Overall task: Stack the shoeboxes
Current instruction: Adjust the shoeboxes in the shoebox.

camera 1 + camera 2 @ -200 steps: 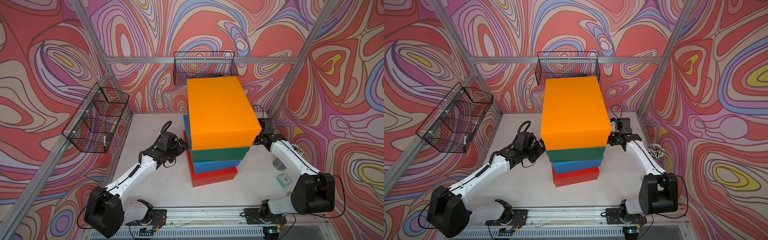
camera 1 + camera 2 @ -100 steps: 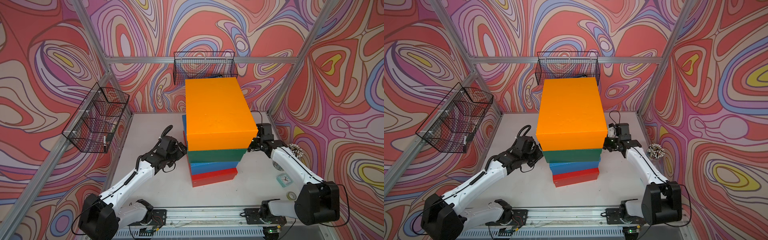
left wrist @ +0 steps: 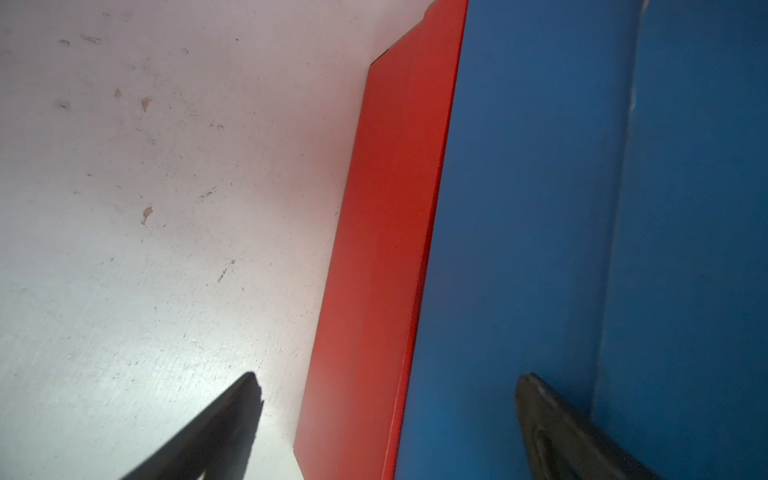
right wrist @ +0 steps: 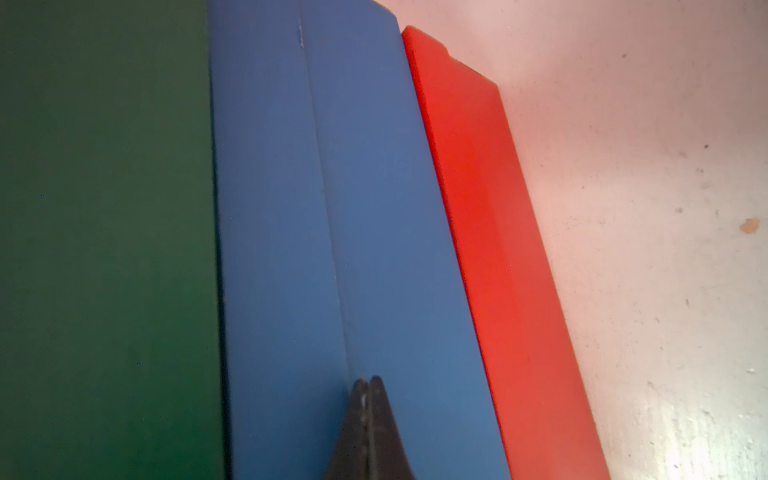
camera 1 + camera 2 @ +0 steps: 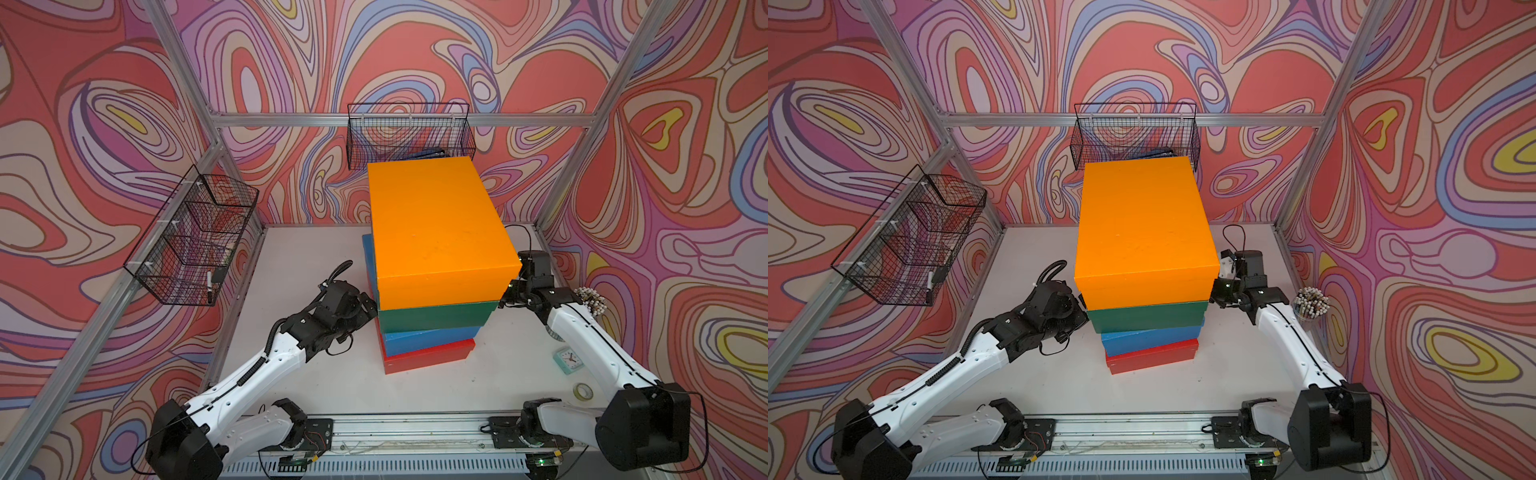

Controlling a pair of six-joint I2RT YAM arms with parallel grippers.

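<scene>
Starting at the claws: our left gripper [image 3: 386,382] is spread wide with nothing in it, one finger [image 3: 552,428] over the side of the blue box [image 3: 582,208] and the other over bare table [image 3: 145,249]. We can't tell if that finger actually touches the box. In a top view the left gripper [image 5: 370,309] sits just beside the left flank of the stack, around the green/blue level.

Our right gripper [image 4: 368,380] is pinched fully closed on nothing, tips right at the lid seam on the blue box's other side. From above, it [image 5: 505,299] tucks under the orange overhang on the right flank.

All four shoeboxes are in one pile mid-table: red box [image 5: 428,359] at the bottom, then blue, green box [image 5: 436,318], and orange box [image 5: 436,232] on top. They're plain matte cardboard with lids. Their long axes run from our base rail toward the back wall, slightly skewed. It's not a neat pile: the blue one pokes out on the left, and the orange one hangs over on the right. The far end of the stack sits just below the rear wire basket [image 5: 411,137].
</scene>
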